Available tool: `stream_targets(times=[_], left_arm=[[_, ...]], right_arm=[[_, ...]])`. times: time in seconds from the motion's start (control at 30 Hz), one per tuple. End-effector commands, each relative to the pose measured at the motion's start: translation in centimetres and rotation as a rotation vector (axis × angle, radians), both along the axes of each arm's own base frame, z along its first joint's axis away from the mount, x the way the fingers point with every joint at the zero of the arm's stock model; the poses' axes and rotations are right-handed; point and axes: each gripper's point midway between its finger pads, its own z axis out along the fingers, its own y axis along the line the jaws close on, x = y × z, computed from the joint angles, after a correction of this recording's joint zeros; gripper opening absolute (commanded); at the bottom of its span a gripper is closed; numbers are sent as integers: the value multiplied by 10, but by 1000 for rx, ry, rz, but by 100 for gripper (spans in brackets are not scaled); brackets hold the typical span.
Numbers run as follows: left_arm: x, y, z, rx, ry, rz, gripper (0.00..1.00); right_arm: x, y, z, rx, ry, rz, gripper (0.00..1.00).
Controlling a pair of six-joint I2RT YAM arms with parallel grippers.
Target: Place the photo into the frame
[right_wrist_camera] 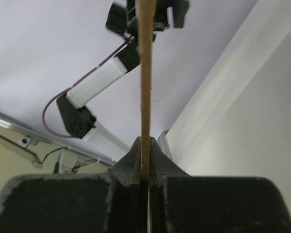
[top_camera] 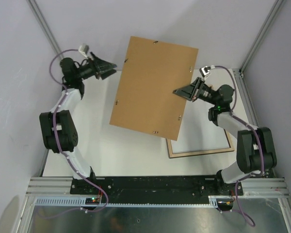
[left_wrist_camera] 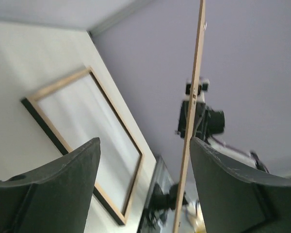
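Note:
The frame lies flat on the table at the right, pale wood side up; the left wrist view shows its black outer edge. A white surface fills its opening, and I cannot tell whether that is the photo's back; no printed photo is in view. A brown backing board hangs tilted above the table. My right gripper is shut on the board's right edge. My left gripper stands open at the board's left edge, and the thin board edge runs close by its right finger.
Small metal tabs dot the board's rim. The white table is bounded by grey walls and aluminium posts. A black rail with both arm bases runs along the near edge.

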Motion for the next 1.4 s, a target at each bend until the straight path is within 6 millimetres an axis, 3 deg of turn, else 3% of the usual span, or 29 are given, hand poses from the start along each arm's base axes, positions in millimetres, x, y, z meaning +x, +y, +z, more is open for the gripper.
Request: stream_targets(times=[0.0,0.13,0.23,0.3,0.33,0.47,0.67,0.83,1.1,1.37], left_arm=[[9,63,52,-7,-143,338,79],[12,87,41,18,-108,529,74],[19,81,12,128,-40,619,67],[22,64,-17,241,31,646,63],[20,47,-33,291,69,632,60],[5,-8,-98,485,199,609,53],[-29,-96,-172,710,247,513,49],[-55,-145,-206,804,239,435,49],[-91,-194,-240,913,203,313,49],[-103,-218,-264,967,190,255,49]], right_arm=[[5,-36,32,-96,-147,-200,0],[16,-83,20,-236,-106,-418,0],[12,-125,19,-323,-75,-606,0],[10,-148,20,-357,-38,-732,0],[9,-158,22,-368,-25,-797,0],[2,-180,29,-417,32,-935,0],[2,-195,47,-456,43,-1029,0],[5,-210,55,-465,81,-1120,0],[15,-194,61,-505,59,-1138,0],[18,-178,60,-534,45,-1121,0]])
